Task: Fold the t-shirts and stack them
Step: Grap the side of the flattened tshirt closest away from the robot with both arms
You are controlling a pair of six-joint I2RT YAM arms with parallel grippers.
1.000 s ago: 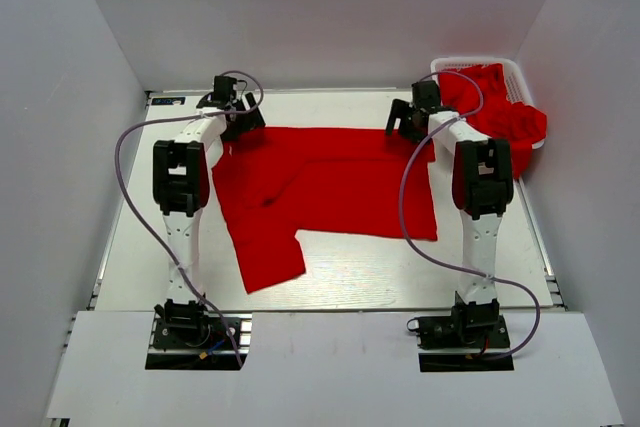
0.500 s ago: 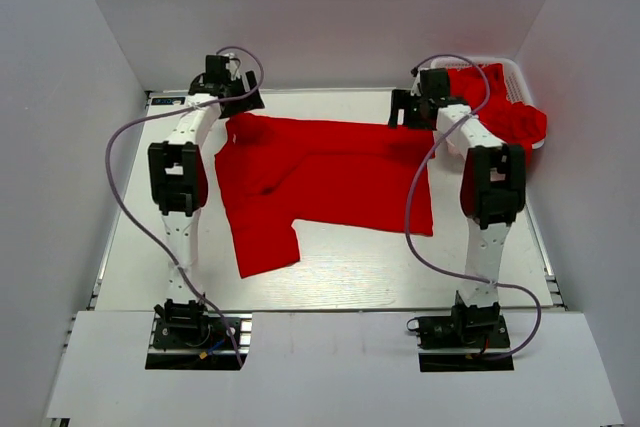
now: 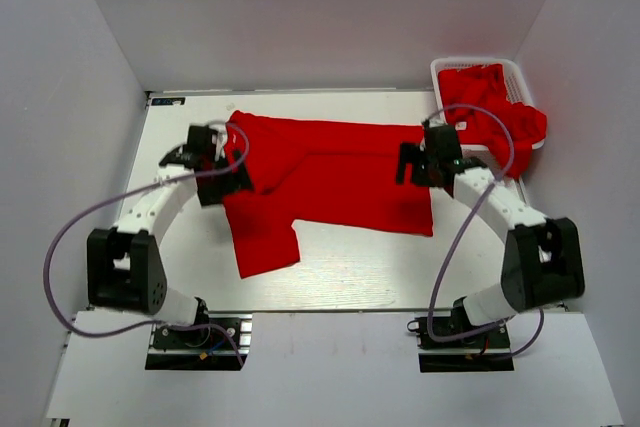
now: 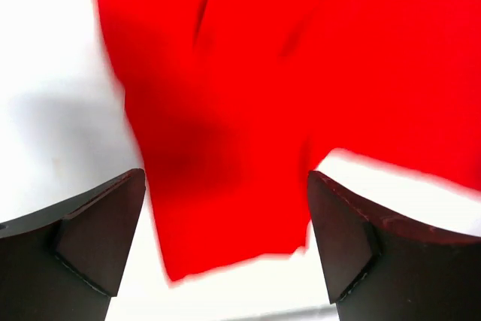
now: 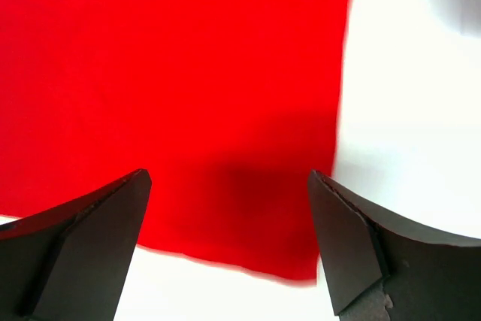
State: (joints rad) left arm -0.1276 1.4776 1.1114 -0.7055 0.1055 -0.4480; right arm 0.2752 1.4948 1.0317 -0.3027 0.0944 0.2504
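One plain bright red fabric t-shirt (image 3: 330,172) lay flat nr the white table's (image 3: 350,277) far edge, long axis L-R, w/ left gripper (image 3: 226,177) over its left end & right gripper (image 3: 416,163) over its right end, both jaws spread wide, gripping nothing, each arm nearest its own end.

One t-shirt (image 3: 340,177) lies spread on the table (image 3: 350,277), other t-shirts (image 3: 510,117) heaped in the basket (image 3: 470,61) (far right corner).
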